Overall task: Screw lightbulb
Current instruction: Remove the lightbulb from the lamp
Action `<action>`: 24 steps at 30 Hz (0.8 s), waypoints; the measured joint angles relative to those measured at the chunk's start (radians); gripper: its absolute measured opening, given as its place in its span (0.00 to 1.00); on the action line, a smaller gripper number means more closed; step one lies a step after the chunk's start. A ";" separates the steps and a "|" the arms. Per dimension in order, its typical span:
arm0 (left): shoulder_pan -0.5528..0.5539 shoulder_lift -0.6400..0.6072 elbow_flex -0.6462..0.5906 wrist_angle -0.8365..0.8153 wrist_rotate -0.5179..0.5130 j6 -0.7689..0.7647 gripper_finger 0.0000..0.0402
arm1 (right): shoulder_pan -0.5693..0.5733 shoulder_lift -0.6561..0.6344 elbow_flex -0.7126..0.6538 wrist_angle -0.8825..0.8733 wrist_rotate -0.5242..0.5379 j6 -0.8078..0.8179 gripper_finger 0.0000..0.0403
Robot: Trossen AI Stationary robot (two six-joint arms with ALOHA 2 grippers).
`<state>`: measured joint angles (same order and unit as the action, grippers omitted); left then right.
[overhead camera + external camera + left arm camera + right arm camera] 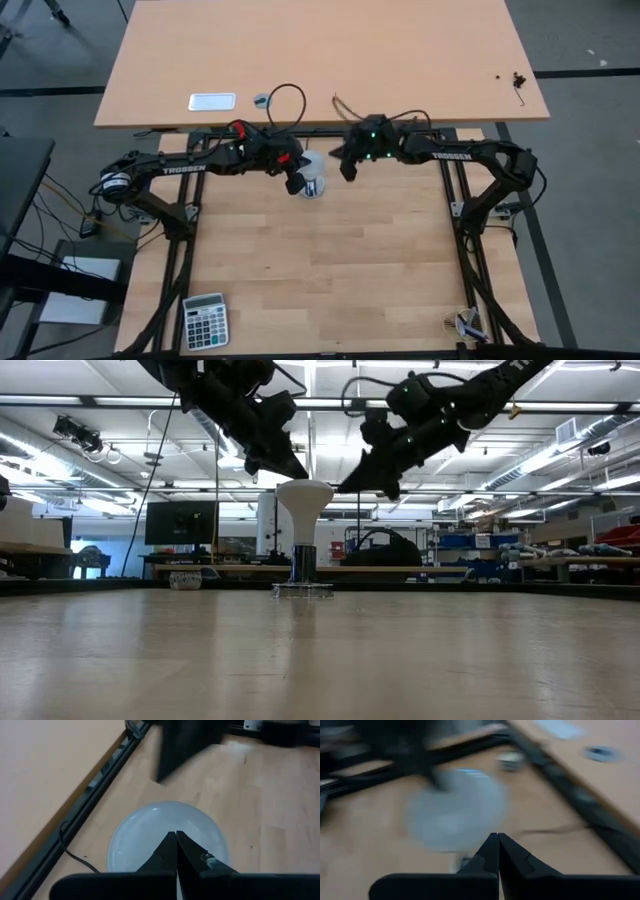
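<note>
The white lightbulb [305, 508] stands upright with its wide dome face up and its neck down in a dark socket [303, 564] on the table. It also shows in the high view [314, 180]. In the left wrist view I look down on its dome [145, 835]. My left gripper [300, 472] is shut, just above the dome's left rim. My right gripper [352, 486] is shut, a little up and right of the dome and apart from it. In the right wrist view the bulb [455, 810] is blurred. My left gripper's shut fingertips [176, 837] point down at the dome's top face [150, 827]. I cannot tell whether they touch it. The bulb stands upright in the socket.
The socket stands on a small flat base [302, 590]. A calculator [205, 320] lies at the near left. On the far table lie a white card [212, 101], a small round disc [262, 100] and a looping black cord [290, 95]. Black frame rails [450, 190] border the work surface.
</note>
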<state>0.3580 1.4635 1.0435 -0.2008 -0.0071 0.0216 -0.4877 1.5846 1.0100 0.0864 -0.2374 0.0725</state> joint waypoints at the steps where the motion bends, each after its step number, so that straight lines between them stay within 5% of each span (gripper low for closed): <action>1: 0.000 0.000 0.000 0.000 -0.001 0.000 0.00 | 0.019 -0.001 0.000 0.008 -0.033 -0.012 0.02; 10: 0.001 0.000 0.000 0.008 -0.006 0.000 0.00 | 0.189 -0.001 0.000 0.050 -0.017 -0.066 0.02; 24: -0.001 0.000 0.000 0.015 -0.007 -0.007 0.00 | 0.137 -0.001 0.000 -0.007 0.012 -0.067 0.02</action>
<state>0.3572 1.4639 1.0431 -0.1856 -0.0143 0.0143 -0.3508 1.5838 1.0103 0.0790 -0.2257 0.0055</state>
